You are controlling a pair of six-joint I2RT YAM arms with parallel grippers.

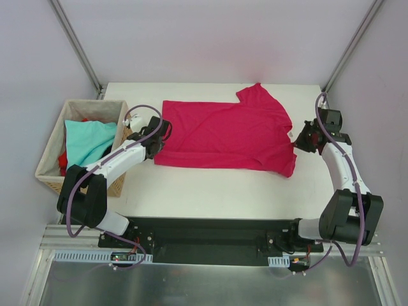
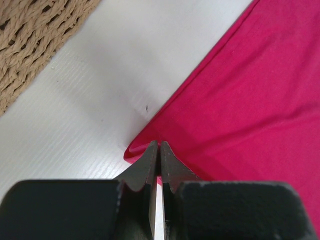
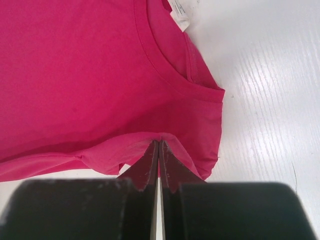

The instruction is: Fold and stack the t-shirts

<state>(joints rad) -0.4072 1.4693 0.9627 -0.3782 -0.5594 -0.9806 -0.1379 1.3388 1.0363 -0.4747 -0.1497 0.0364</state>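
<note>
Jaws were closed: left jaws pinched the crimson t-shirt (image 1: 223,134) at its hem corner, right jaws its collar-side edge | counter (image 1: 210,191) carried it spread flat | wicker basket (image 1: 46,162), at left, held teal t-shirt (image 1: 89,141), red t-shirt (image 1: 62,162)

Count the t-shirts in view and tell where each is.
3. The crimson-magenta t-shirt lies spread on the table; the light teal t-shirt sits in the wicker basket; a red t-shirt peeks beneath it. The basket may hide more.
</note>
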